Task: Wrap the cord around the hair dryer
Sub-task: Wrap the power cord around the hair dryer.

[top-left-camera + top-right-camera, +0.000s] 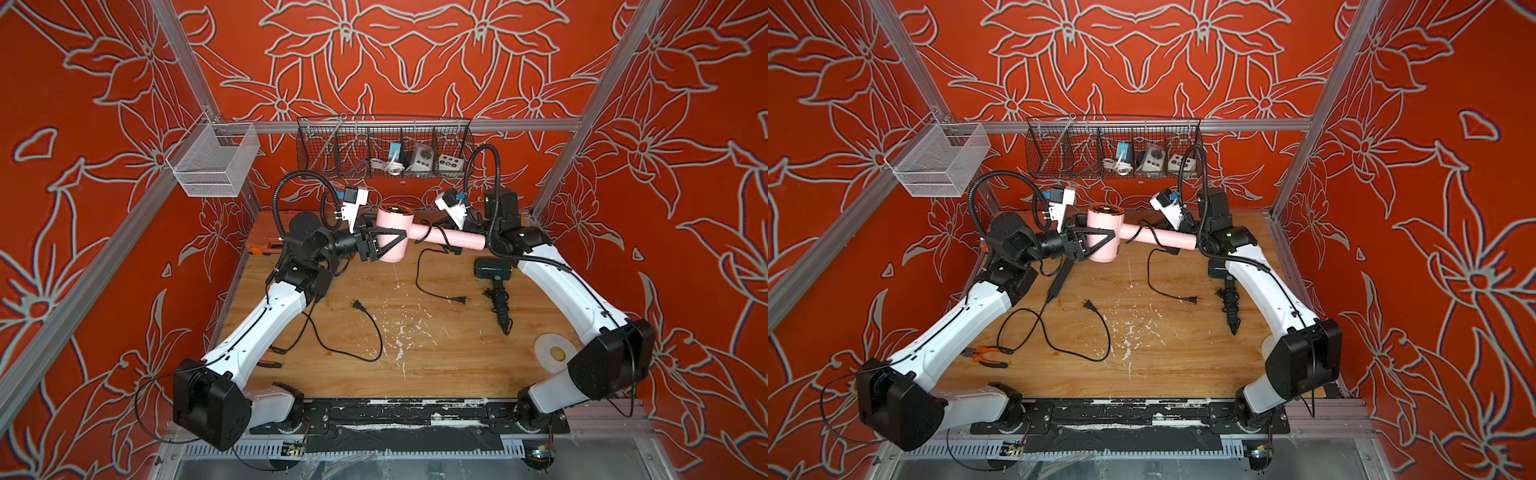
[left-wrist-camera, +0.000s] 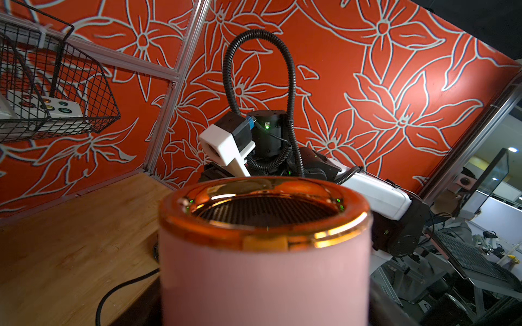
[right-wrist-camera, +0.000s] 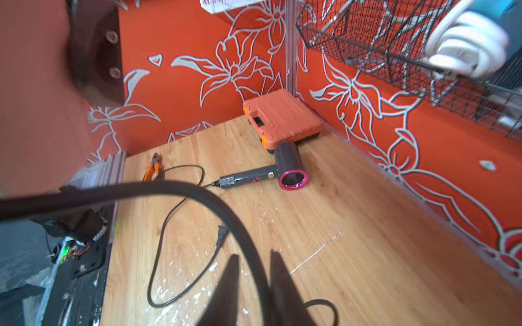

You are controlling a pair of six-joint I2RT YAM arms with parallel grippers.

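Pink plastic makes up the body of the pink hair dryer, which is held clear of the tabletop toward its far edge. The barrel is clamped between the fingers of the left tool, one finger on each side. Its copper-rimmed mouth is turned upward, as is seen close up in the left wrist view. The handle is directed sideways toward the right arm.

The cord, black, is looped over the handle near its middle. From there it hangs to the tabletop, where its plug lies flat, well apart from the dryer.

The right tool is positioned just below the handle. In the right wrist view its two fingertips are seen slightly parted, with the cord running down between them. Whether either finger touches the cord cannot be told.

Other items are noted as follows:
- A dark green hair dryer lies on the tabletop beside the right arm, with its own lead wound round its handle.
- A grey hair dryer with a magenta ring lies just beside an orange case in the far left corner.
- A loose black lead is trailed from the grey hair dryer across the wood.
- Orange-handled pliers lie beside the left arm.
- A black wire basket is hung on the back rail.
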